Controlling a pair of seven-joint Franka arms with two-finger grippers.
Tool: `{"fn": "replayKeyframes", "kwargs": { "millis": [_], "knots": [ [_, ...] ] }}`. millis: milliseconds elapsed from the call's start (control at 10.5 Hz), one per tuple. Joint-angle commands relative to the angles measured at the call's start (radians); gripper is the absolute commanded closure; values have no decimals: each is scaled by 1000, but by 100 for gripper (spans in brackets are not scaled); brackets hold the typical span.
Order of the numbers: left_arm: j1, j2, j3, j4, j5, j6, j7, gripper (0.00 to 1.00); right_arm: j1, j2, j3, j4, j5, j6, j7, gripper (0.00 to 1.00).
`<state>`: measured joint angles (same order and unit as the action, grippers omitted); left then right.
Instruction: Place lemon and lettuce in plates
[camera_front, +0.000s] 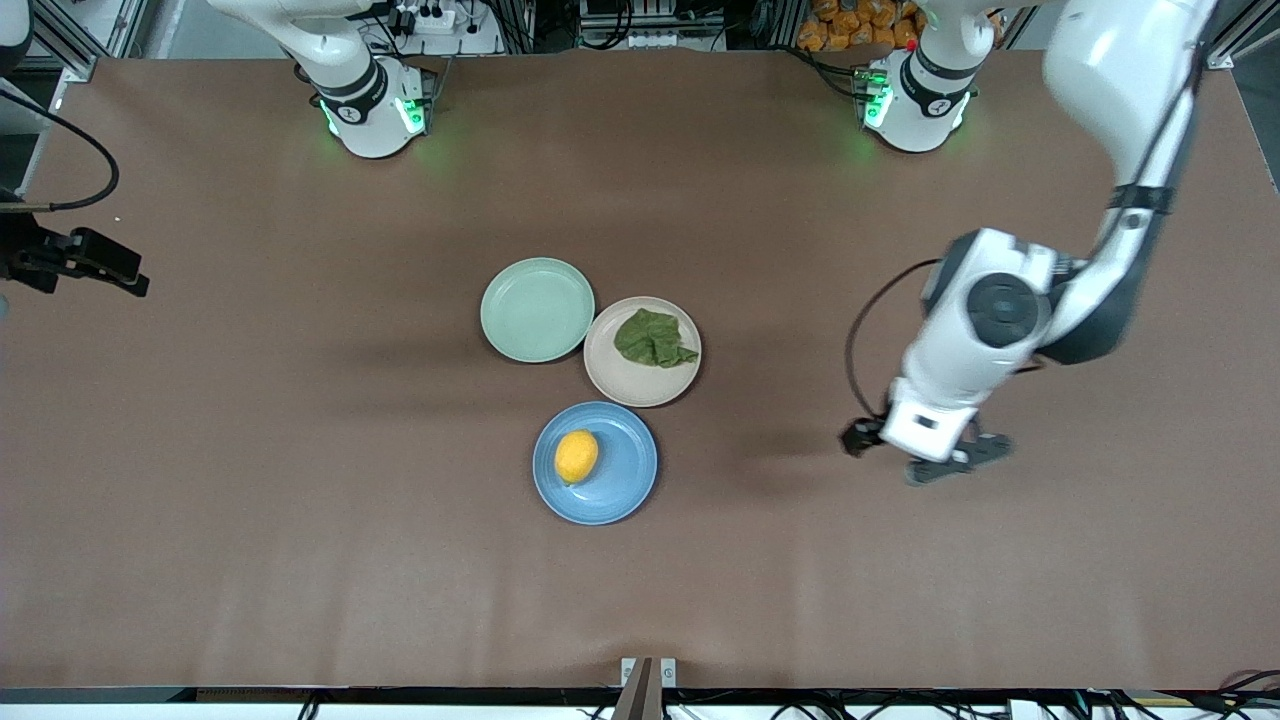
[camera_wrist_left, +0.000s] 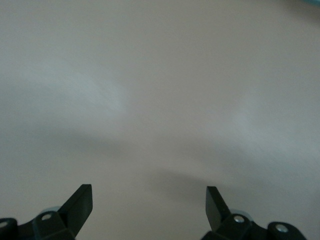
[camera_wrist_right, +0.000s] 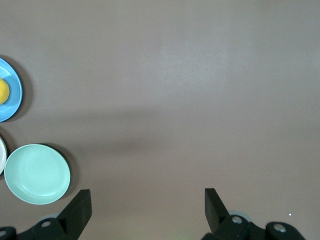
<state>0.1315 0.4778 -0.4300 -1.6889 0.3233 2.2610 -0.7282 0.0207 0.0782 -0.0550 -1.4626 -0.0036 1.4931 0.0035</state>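
The lemon (camera_front: 576, 456) lies in the light blue plate (camera_front: 625, 480). The lettuce (camera_front: 655, 338) lies on the beige-pink plate (camera_front: 622, 376), which touches the blue plate. My left gripper (camera_front: 925, 458) is open and empty over bare table toward the left arm's end, well apart from the plates; the left wrist view shows its open gripper (camera_wrist_left: 149, 200) over bare table only. My right gripper (camera_wrist_right: 147, 202) is open and empty, high over bare table. The right wrist view shows the blue plate (camera_wrist_right: 12, 97) with the lemon (camera_wrist_right: 2, 91) at its edge.
An empty mint green plate (camera_front: 537, 309) sits beside the beige-pink plate, toward the right arm's end; it also shows in the right wrist view (camera_wrist_right: 37, 173). The black device with a cable (camera_front: 80, 258) is my right gripper, held over the table's right-arm end.
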Motion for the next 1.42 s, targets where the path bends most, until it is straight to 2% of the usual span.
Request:
{"fn": "replayKeyframes", "kwargs": {
  "millis": [0, 95, 285, 475, 665, 949, 1139, 1329],
  "knots": [
    [26, -45, -15, -11, 17, -18, 23, 0, -13, 5, 3, 30, 62, -28, 7, 0],
    [33, -57, -15, -12, 11, -23, 19, 0, -13, 6, 4, 30, 62, -28, 9, 0],
    [37, -97, -16, -14, -3, -125, 21, 0, -13, 5, 6, 30, 59, -40, 7, 0],
    [40, -142, -19, -18, -58, -225, 24, 0, -13, 5, 6, 30, 50, -44, 7, 0],
    [34, -220, -4, -64, -128, -282, 83, 0, -13, 5, 6, 30, 31, -54, 7, 0],
    [-116, -333, 210, -136, -240, -322, 264, 0, -13, 5, 6, 30, 30, -54, 7, 0],
    [-133, -422, 276, -199, -283, -333, 402, 0, -13, 5, 6, 28, 28, -54, 7, 0],
    [-135, -471, 316, -183, -315, -345, 472, 0, -13, 3, 6, 28, 28, -54, 7, 0]
  ]
}}
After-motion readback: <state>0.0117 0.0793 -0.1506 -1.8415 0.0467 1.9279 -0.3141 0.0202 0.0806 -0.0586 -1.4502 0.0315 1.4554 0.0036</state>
